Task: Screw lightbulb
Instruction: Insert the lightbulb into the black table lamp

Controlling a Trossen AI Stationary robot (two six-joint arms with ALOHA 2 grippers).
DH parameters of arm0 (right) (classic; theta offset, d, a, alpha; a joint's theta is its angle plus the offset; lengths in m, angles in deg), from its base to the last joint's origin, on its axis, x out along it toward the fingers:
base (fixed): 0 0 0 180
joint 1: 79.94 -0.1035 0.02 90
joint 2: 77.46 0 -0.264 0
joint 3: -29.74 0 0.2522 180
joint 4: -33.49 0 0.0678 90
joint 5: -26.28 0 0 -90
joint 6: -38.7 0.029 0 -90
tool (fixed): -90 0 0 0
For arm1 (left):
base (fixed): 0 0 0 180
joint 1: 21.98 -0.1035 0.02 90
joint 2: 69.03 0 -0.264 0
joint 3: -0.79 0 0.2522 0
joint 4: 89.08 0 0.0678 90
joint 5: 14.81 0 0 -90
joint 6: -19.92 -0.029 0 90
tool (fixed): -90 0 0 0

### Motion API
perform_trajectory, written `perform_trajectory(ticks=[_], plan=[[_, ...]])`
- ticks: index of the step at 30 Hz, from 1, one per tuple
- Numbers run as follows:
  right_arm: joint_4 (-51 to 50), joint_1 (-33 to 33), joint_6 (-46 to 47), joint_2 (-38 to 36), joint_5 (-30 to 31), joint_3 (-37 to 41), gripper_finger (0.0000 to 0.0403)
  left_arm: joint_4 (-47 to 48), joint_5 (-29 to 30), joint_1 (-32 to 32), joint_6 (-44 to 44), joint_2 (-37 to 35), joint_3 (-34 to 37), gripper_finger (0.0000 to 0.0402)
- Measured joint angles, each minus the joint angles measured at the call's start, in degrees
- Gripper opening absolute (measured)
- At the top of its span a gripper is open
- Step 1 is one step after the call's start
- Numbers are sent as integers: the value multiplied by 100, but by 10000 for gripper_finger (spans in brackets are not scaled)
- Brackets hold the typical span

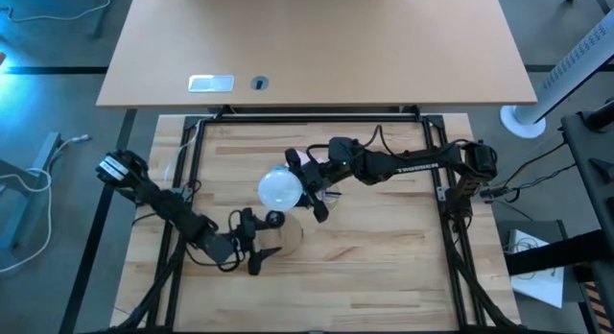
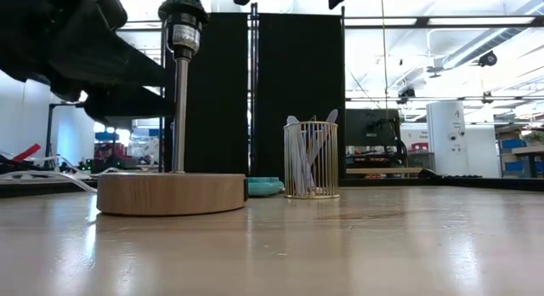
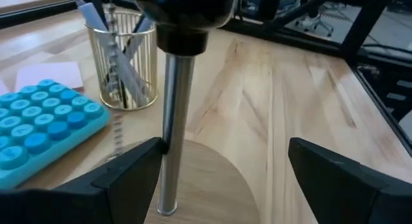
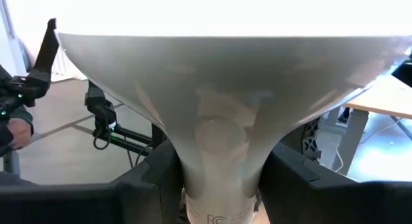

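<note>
The frosted white lightbulb (image 1: 279,187) is held in the air by my right gripper (image 1: 309,188), which is shut on it, just on the far side of the lamp stand. The stand has a round wooden base (image 2: 170,194), a metal pole (image 3: 174,121) and a black socket (image 2: 183,24) on top. My left gripper (image 1: 251,243) is open, with its fingers on either side of the pole above the base; the pole stands close to one finger (image 3: 132,176). The low view does not show the bulb. My right gripper pinches the bulb's narrow neck (image 4: 219,140) between its two fingers, just above the screw base. The fingers come from the table's right, and the globe sticks out past the fingertips toward the left. The bulb is lifted clear of the table. My left gripper has one finger right beside the pole (image 3: 168,147); I cannot tell whether it touches.
A gold wire pen holder (image 3: 125,63) and a blue calculator (image 3: 38,127) stand on the table beyond the lamp stand, with a pink note (image 3: 51,76) behind them. Bare wooden table (image 3: 290,102) lies toward the right of the stand.
</note>
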Motion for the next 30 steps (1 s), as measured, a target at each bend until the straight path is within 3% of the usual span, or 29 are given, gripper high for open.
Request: perform_trajectory(ticks=[10, 25, 30], plan=[[-34, -1, -35, 0, 0, 0, 156, 425, 155, 7, -203, -282, -85, 327], [-16, -4, -33, 0, 0, 0, 156, -664, 792, -228, -1038, -225, -83, 325], [-34, -2, -36, 0, 0, 0, 156, -791, 788, -207, -1006, -214, -92, 304]])
